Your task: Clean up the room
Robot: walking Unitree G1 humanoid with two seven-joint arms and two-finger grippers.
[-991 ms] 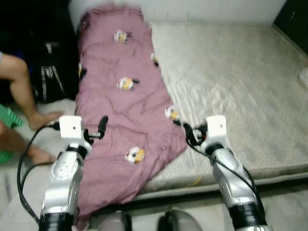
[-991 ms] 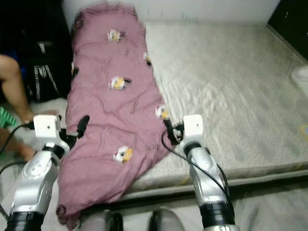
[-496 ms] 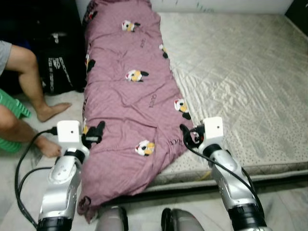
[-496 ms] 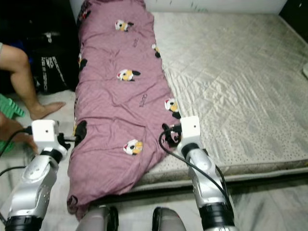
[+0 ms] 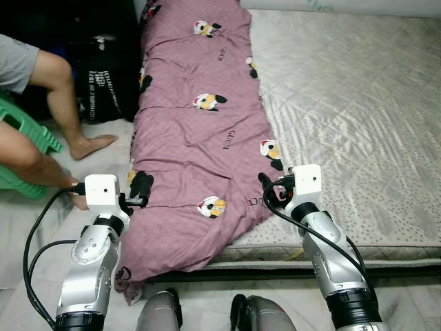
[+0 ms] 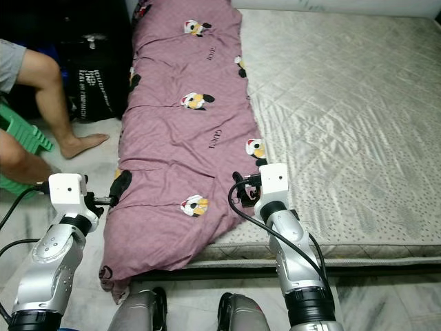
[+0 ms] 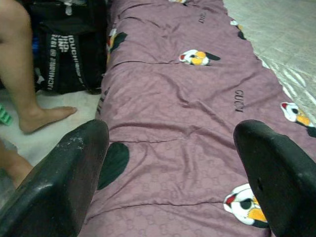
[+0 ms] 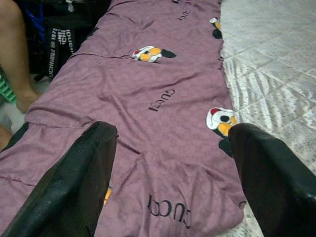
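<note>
Left eye view: a mauve quilt with cartoon prints lies along the left edge of a bare grey mattress. Its long axis runs from the top centre of the frame down to lower left, far end at the top edge, near end spilling over the mattress corner toward the floor. The left gripper sits at lower left, at the quilt's outer edge; the right gripper sits at lower centre-right, at the quilt's inner near edge where it meets the mattress. A person's leg and bare foot are at upper left, beside a black bag and a green stool.

Right eye view: same layout, everything a little further left in the frame. The quilt's hanging near corner reaches the floor at lower left.

Left wrist view: both black fingers stand wide apart, nothing between them (quilt surface lies beyond). Here the printed lettering on the cloth is legible, and the bag stands just beside the quilt's edge, details also visible from the head.

Right wrist view: fingers likewise spread, empty, over the quilt; the quilt's edge against the mattress runs nearly straight up, leaning slightly left.
</note>
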